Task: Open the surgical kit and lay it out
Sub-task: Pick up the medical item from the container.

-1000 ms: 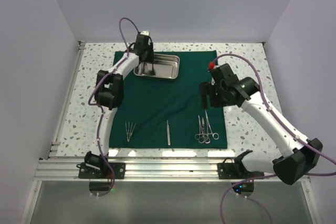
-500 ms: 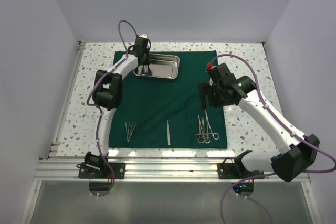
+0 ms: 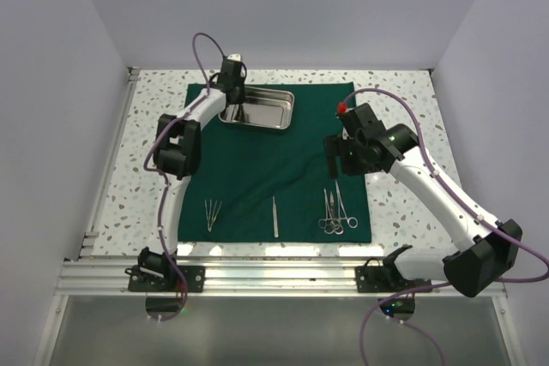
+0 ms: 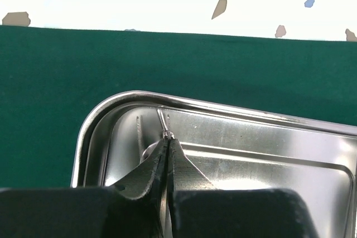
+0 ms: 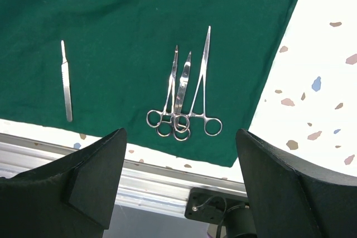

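Note:
The dark green cloth [image 3: 266, 160] lies spread flat on the table. At its far edge stands the steel tray [image 3: 279, 113]. My left gripper [image 3: 236, 109] reaches into the tray's left end. In the left wrist view the left gripper [image 4: 168, 137] is shut on a thin steel instrument [image 4: 162, 121] whose tip sticks out past the fingertips, just above the tray floor [image 4: 251, 154]. Tweezers [image 3: 211, 214], a slim straight tool [image 3: 274, 216] and scissor-handled clamps [image 3: 334, 212] lie along the cloth's near edge. My right gripper [image 3: 339, 160] hovers open above the clamps [image 5: 184, 98], holding nothing.
Speckled tabletop [image 3: 403, 109] borders the cloth on all sides. An aluminium frame rail [image 3: 274, 276] runs along the near edge, with the arm bases bolted to it. White walls enclose the left, right and back. The cloth's right edge [image 5: 279, 54] is near the clamps.
The left gripper has closed from open onto the thin instrument in the tray. The right arm sank slightly, then held still, jaws unchanged.

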`<state>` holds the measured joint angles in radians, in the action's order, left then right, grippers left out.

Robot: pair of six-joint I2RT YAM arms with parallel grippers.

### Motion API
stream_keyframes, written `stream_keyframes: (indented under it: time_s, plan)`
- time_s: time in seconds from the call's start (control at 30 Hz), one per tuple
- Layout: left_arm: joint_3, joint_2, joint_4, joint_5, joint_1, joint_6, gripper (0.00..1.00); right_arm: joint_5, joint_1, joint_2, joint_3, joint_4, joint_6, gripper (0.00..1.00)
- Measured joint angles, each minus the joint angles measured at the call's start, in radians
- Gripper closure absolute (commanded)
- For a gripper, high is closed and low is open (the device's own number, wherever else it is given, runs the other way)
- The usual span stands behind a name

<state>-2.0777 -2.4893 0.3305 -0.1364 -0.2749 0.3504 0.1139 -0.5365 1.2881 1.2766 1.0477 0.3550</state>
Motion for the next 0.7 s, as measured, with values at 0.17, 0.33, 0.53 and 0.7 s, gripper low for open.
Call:
stream_keyframes:
  time_s: [0.17, 0.33, 0.53, 0.7]
  plan:
    - [0.000, -0.001, -0.008, 0.007, 0.000, 0.006, 1.00, 0.000, 0.000, -0.002, -0.009, 0.000, 0.001, 0.17]
    - [-0.008, -0.001, -0.002, 0.011, 0.000, 0.006, 1.00, 0.000, 0.000, -0.002, -0.009, -0.001, 0.001, 0.17]
    - [-0.047, 0.008, 0.009, 0.019, 0.000, 0.005, 1.00, -0.001, 0.000, -0.002, -0.009, -0.002, 0.001, 0.18]
    - [-0.059, 0.056, 0.018, 0.021, 0.000, -0.003, 1.00, -0.001, 0.000, -0.002, -0.009, -0.008, 0.000, 0.17]
